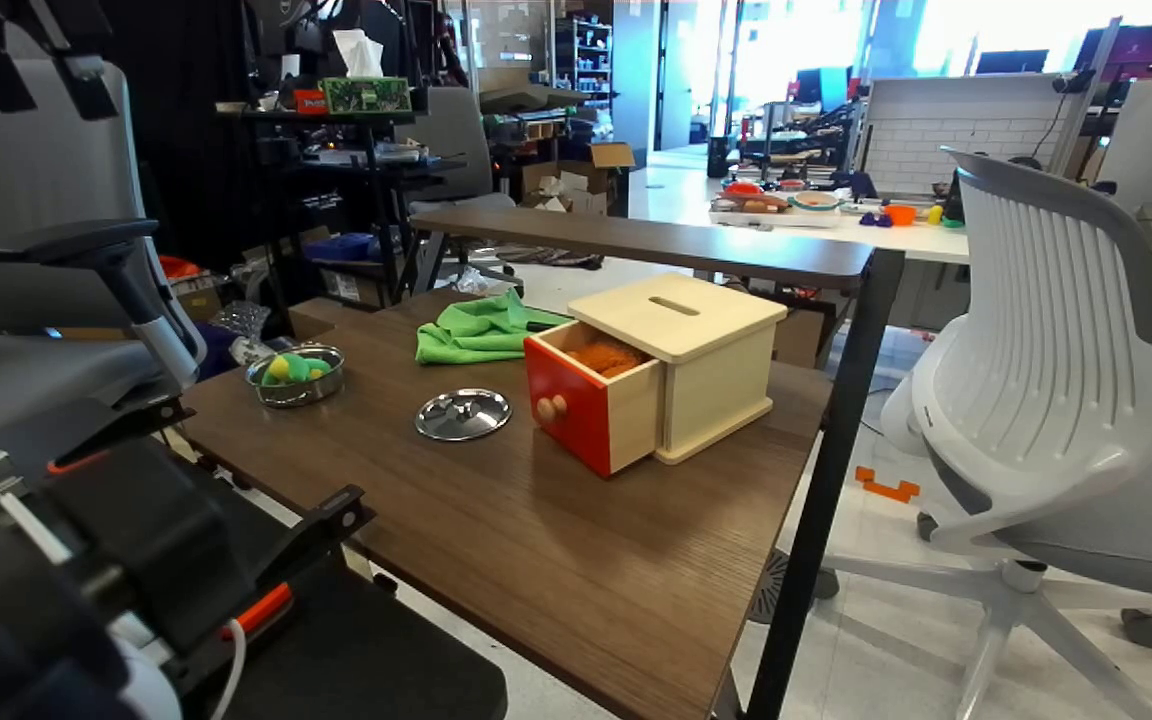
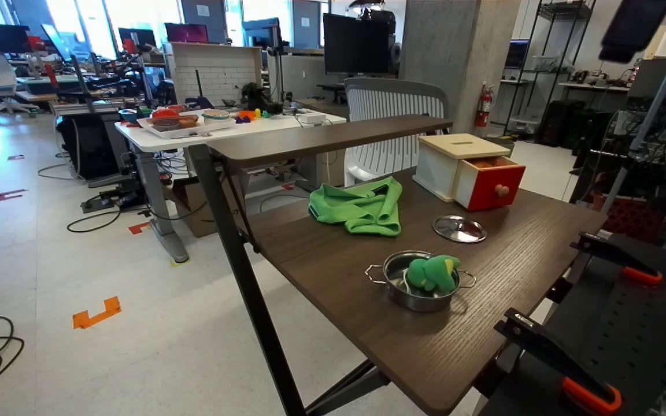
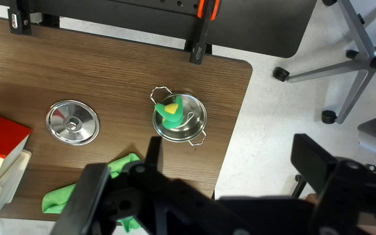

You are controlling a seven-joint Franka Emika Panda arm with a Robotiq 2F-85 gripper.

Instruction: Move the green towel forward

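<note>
The green towel (image 1: 476, 332) lies crumpled on the brown table, beside the wooden box and near the raised shelf. It also shows in an exterior view (image 2: 359, 207), with a small dark patch on top. In the wrist view the towel (image 3: 56, 199) is at the lower left, partly hidden behind a finger. My gripper (image 3: 228, 145) is open and empty, its fingers wide apart over the table's edge and the floor. The gripper shows at the top left in an exterior view (image 1: 51, 95), high up and away from the towel.
A steel pot (image 2: 420, 300) holding a green and yellow toy (image 2: 432, 273) stands near a table corner. Its lid (image 1: 463, 415) lies flat between pot and box. The wooden box (image 1: 726, 365) has its red drawer (image 1: 576, 410) pulled out. A raised shelf (image 1: 636, 238) runs behind the towel.
</note>
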